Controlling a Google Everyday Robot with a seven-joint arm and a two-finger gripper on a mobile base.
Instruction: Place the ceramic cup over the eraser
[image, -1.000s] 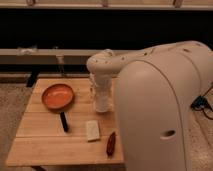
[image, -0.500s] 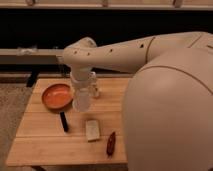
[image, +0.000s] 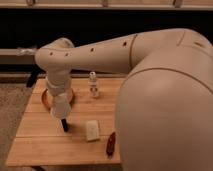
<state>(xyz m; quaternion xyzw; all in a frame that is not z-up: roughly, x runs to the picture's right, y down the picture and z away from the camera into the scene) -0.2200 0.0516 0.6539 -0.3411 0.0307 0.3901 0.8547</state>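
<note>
Above pan handle (image: 64, 125) on counter (image: 45, 145), pincer (image: 59, 97) pinches cup (image: 60, 107). Near it lies eraser (image: 92, 130), not touching. Bring cup right over eraser, then lower slow and straight.

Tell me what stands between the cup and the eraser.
Nothing visible does. The cup is just below the gripper, by the pan's black handle, left of the eraser. Only bare table shows between them. The shaker bottle stands farther back, off that path.
</note>
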